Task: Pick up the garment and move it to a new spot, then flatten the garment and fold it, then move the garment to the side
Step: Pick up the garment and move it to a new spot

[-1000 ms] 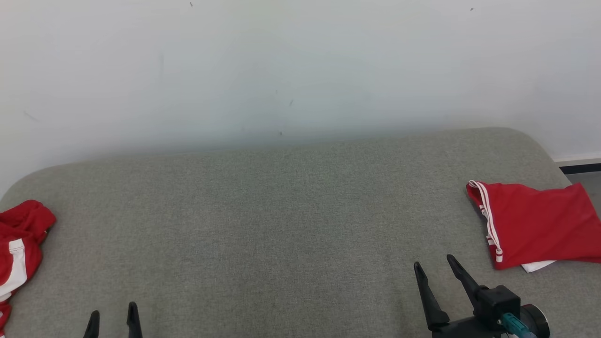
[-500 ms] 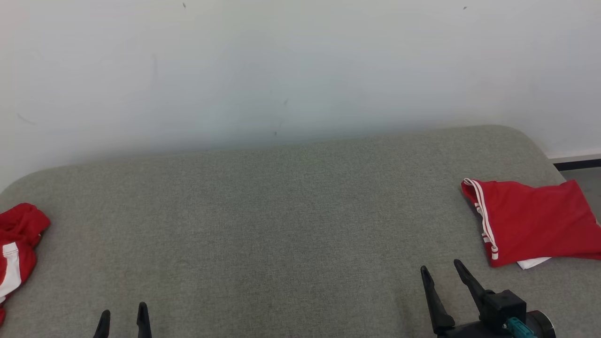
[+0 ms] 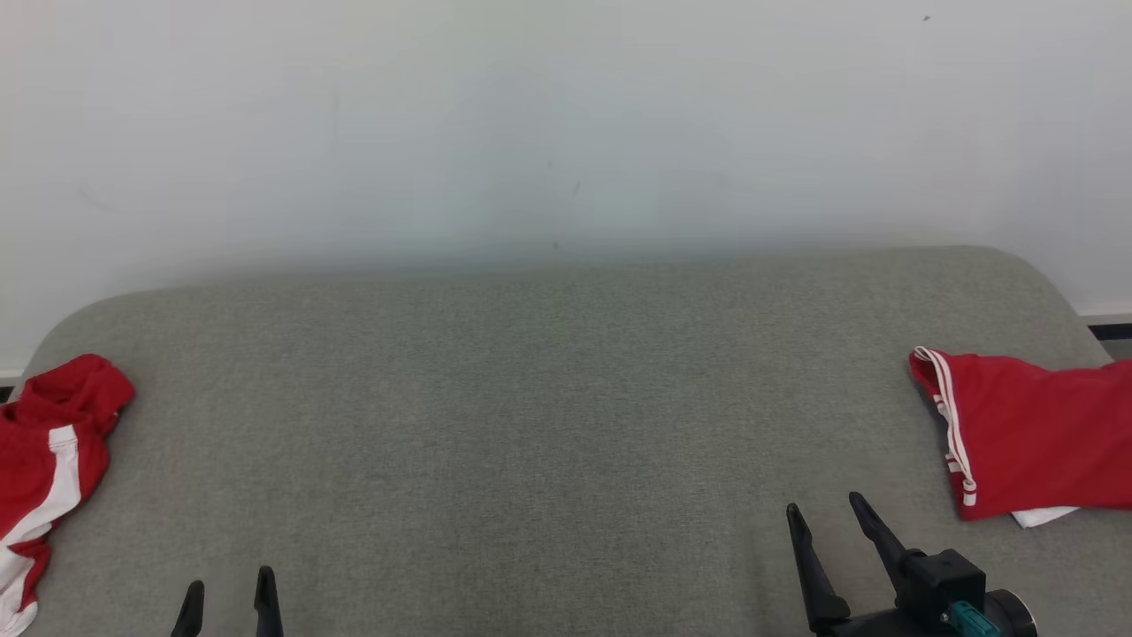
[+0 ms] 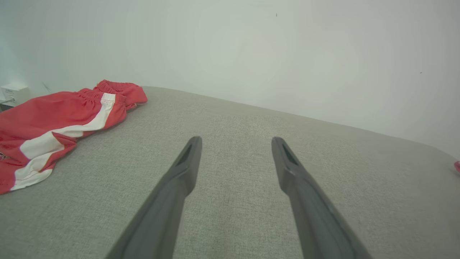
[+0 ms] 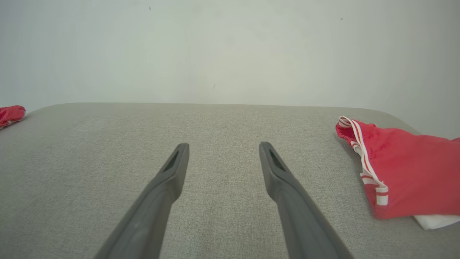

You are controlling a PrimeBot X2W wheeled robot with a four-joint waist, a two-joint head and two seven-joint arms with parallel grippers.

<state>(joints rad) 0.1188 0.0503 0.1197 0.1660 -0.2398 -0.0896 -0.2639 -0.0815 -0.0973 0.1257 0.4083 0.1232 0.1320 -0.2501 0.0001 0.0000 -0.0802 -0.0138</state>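
A crumpled red garment with a white stripe (image 3: 44, 451) (image 4: 54, 122) lies at the left end of the grey cushioned surface (image 3: 548, 416); its tip shows in the right wrist view as a red garment edge (image 5: 10, 114). A folded red garment with white trim (image 3: 1035, 433) (image 5: 406, 172) rests at the right end. My left gripper (image 3: 228, 588) (image 4: 236, 142) is open low at the left, well right of the crumpled garment. My right gripper (image 3: 822, 510) (image 5: 223, 148) is open at the lower right, left of the folded garment. Both hold nothing.
A pale wall (image 3: 566, 124) rises straight behind the surface. The surface has rounded back corners, and a dark baseboard (image 3: 1110, 331) shows at the far right. A small white box (image 4: 12, 92) sits past the surface's left end.
The whole picture has shifted right since half a second ago, so the camera turned left. More of the crumpled garment is in view and the folded one runs off the right edge.
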